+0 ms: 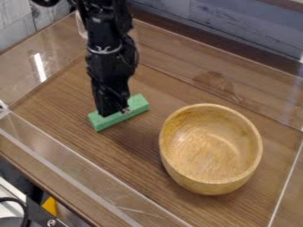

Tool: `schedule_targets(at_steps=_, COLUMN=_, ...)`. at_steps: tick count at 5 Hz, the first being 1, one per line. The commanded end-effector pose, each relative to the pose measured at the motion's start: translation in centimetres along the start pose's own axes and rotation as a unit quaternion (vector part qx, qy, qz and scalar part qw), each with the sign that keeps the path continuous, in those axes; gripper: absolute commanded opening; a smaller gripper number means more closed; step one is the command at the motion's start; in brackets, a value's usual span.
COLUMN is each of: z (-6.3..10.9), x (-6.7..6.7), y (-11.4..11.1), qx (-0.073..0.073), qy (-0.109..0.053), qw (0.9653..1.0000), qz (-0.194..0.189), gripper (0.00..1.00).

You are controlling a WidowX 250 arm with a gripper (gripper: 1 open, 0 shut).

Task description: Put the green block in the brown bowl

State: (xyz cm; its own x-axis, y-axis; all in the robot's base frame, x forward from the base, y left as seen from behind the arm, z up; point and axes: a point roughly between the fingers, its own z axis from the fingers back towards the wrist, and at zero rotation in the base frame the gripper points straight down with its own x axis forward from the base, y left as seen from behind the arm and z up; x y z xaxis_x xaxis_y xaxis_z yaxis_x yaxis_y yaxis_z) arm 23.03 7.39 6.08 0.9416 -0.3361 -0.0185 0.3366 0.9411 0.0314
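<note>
The pincer (110,110) is pointing straight down, its dark fingers drawn together over the middle of the green block (134,107). It is not holding the block. The fingertips are just above the block, so the lower tips are showing dark against its green top.

The green block is lying flat on the tabletop (83,168), not lifted, with its long axis running diagonally from lower left to upper right in the camera view. Both of its ends are sticking out past the fingers, the right end showing more plainly.

The black arm (106,49) is rising nearly upright from the pincer toward the top edge of the view.

The brown bowl (211,152) is sitting upright on the tabletop to the right of the block and a little nearer the camera. It is near the block but not touching it, with a strip of bare wood grain showing between them. Its hollow is facing up with nothing lying in it.

Behind the tabletop a grey planked wall (243,22) is running across the upper right.
</note>
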Motion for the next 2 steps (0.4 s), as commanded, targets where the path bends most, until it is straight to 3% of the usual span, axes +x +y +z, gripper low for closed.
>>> schedule_targets(at_steps=1, z=2.26, x=0.44, y=0.95, qx=0.011, qy=-0.027, qw=0.9992, qz=0.029, gripper=0.0)
schedule_targets(at_steps=2, z=2.52, x=0.95, y=1.68, qx=0.009, qy=-0.031, qw=0.9989, qz=0.035, gripper=0.0)
